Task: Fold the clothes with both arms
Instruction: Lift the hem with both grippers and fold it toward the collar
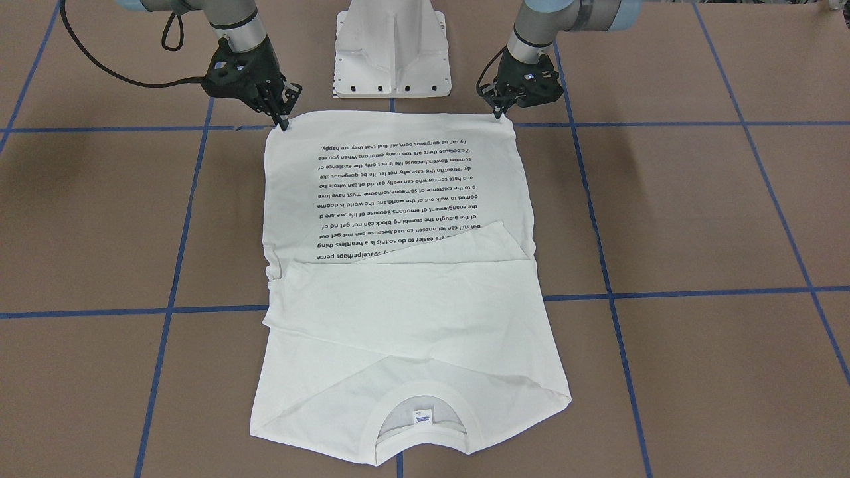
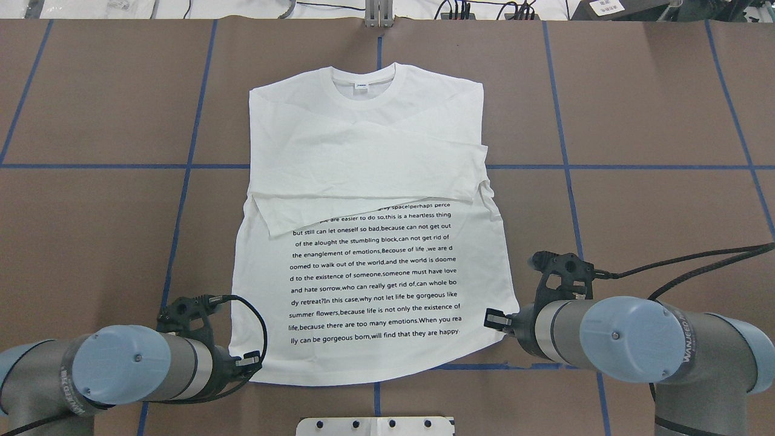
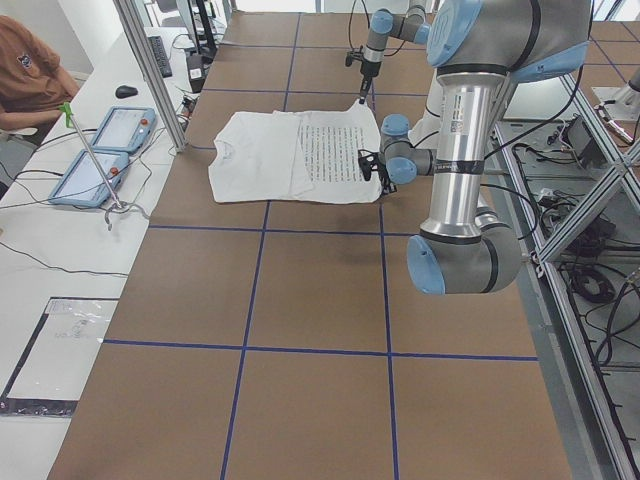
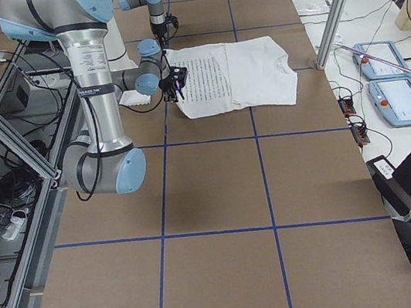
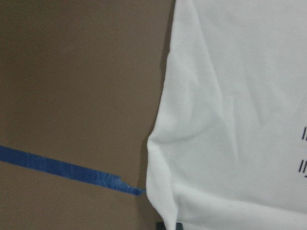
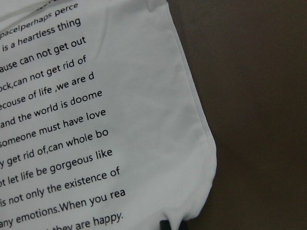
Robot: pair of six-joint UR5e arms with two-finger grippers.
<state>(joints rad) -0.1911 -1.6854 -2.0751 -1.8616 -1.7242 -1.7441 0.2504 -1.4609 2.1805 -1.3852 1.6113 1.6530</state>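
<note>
Lying flat on the brown table (image 1: 697,212) gridded with blue tape (image 1: 697,292): white T-shirt (image 1: 398,312), sleeves folded in. Left gripper (image 1: 499,114) and right gripper (image 1: 283,123) each have fingers clamped on a hem corner. White pedestal (image 1: 392,53) just beyond hem; tablets (image 3: 120,130) past collar.

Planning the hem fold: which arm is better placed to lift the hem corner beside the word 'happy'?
Right: the right pincer sits at that T-shirt corner; the left pincer is at the opposite one.

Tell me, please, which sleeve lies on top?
The sleeve ending toward the robot's right; the other sleeve peeks out beneath it, over the text.
</note>
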